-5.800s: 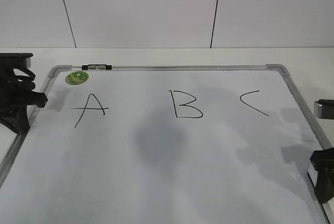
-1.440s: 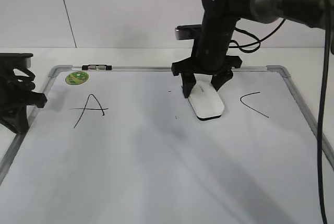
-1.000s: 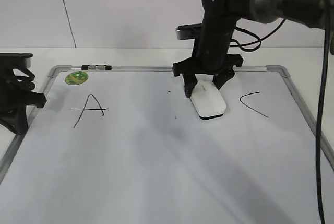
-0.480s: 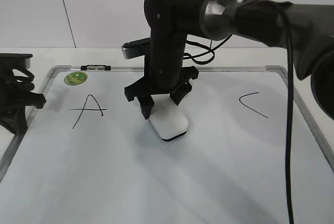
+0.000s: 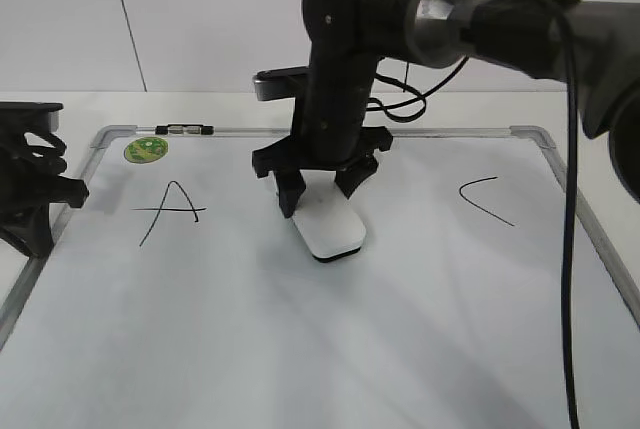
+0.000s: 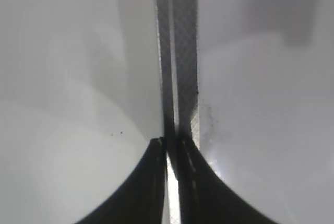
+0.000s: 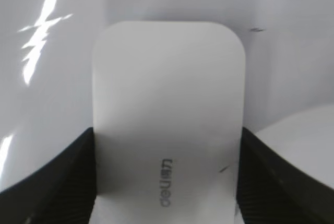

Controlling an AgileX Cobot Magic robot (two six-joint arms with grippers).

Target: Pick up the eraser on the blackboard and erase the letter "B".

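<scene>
The blackboard [image 5: 300, 349] is a white dry-erase board with a silver-grey frame and a round green sticker [image 5: 146, 148]. My right gripper [image 5: 320, 189] is shut on the white eraser [image 5: 328, 228], which lies flat on the board between the "A" [image 5: 170, 209] and the "C" [image 5: 485, 199]. The right wrist view shows the eraser [image 7: 167, 114] clamped between both black fingers, grey logo up. No letter "B" shows on the board; only a tiny black speck [image 7: 255, 29] is near the eraser. My left gripper [image 5: 75, 192] rests shut at the board's left frame [image 6: 182, 67].
A small black-and-clear clip [image 5: 185, 129] sits on the top frame near the green sticker. The white table and wall panels lie behind the board. The right arm's cables hang along the right side of the exterior view.
The right gripper brought the eraser from the board's right edge leftward across the middle of the board, then slightly back right. The "B" seen at first is gone. The left arm has not moved.
</scene>
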